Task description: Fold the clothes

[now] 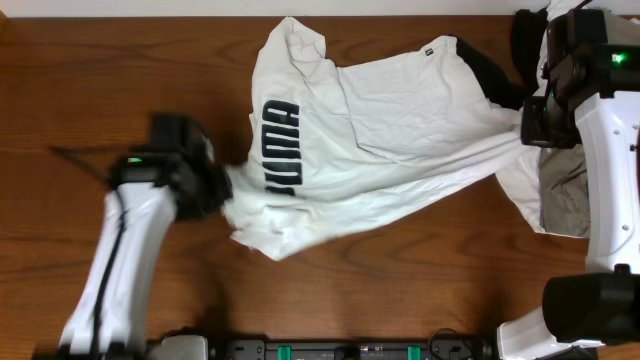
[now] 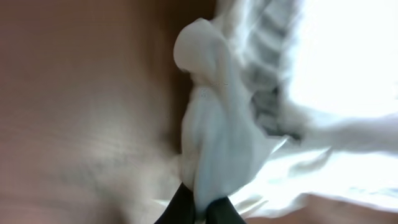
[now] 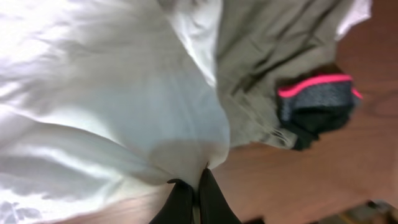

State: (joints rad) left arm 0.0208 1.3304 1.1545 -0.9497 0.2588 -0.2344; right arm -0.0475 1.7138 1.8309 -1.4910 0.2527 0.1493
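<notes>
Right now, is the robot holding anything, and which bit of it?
Yes. Both tools are shut on the white shirt: the left tool pinches its bunched left edge, and the right tool pinches its bunched right edge.

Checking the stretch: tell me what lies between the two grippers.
The white shirt, pinched by left gripper and right gripper, spans it; seen overhead.

— What kind of place is this?
— A robotics lab bench, I'd say. Bare wooden table (image 1: pixel 90 90), two white arms (image 1: pixel 110 270), and an equipment rail (image 1: pixel 340 350) well in front of the left gripper (image 1: pixel 225 190). The clothes (image 1: pixel 400 130) are spread between it and the right gripper (image 1: pixel 522 128).
</notes>
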